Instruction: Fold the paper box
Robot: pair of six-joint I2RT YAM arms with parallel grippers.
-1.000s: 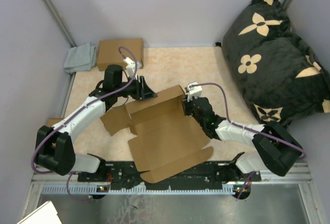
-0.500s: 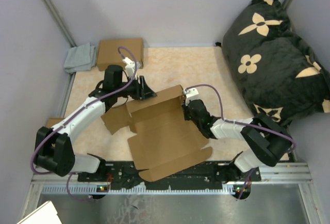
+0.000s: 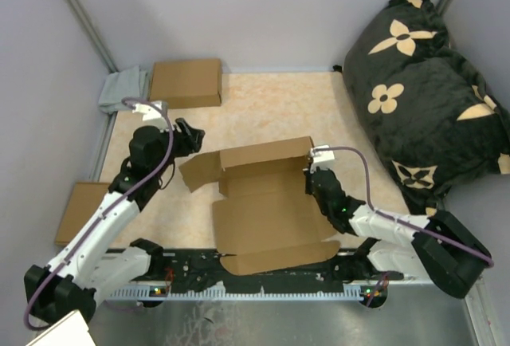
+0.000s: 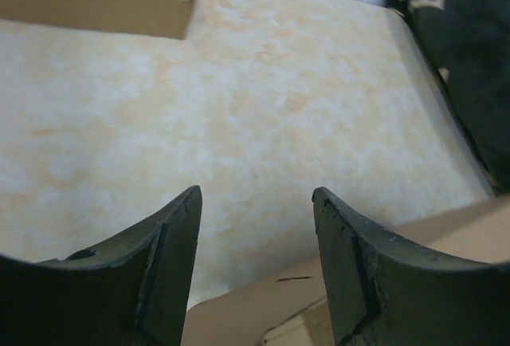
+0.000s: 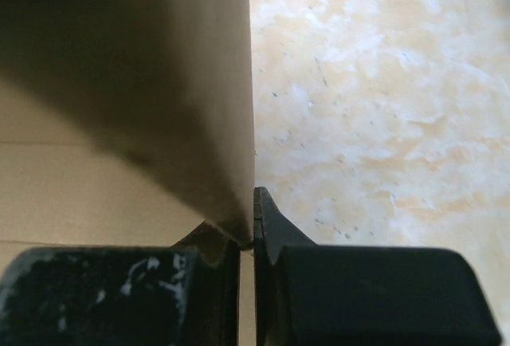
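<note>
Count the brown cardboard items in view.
3: the paper box open at centre; a folded box far left beside the grey cloth; a third piece at the left edge, partly hidden by the left arm.

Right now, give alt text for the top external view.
The paper box lies open and half folded, mid-frame. The right gripper is shut on its right wall; the left gripper is open near its left flap.

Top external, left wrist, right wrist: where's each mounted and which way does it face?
Top external: above, behind the robot, looking down at the paper box on the table; left arm and right arm show.
Left wrist: on the left arm, facing across the table; open left pincer shows.
Right wrist: on the right arm, facing along a box wall; right pincer shut on it.
Shared: all see the box.
</note>
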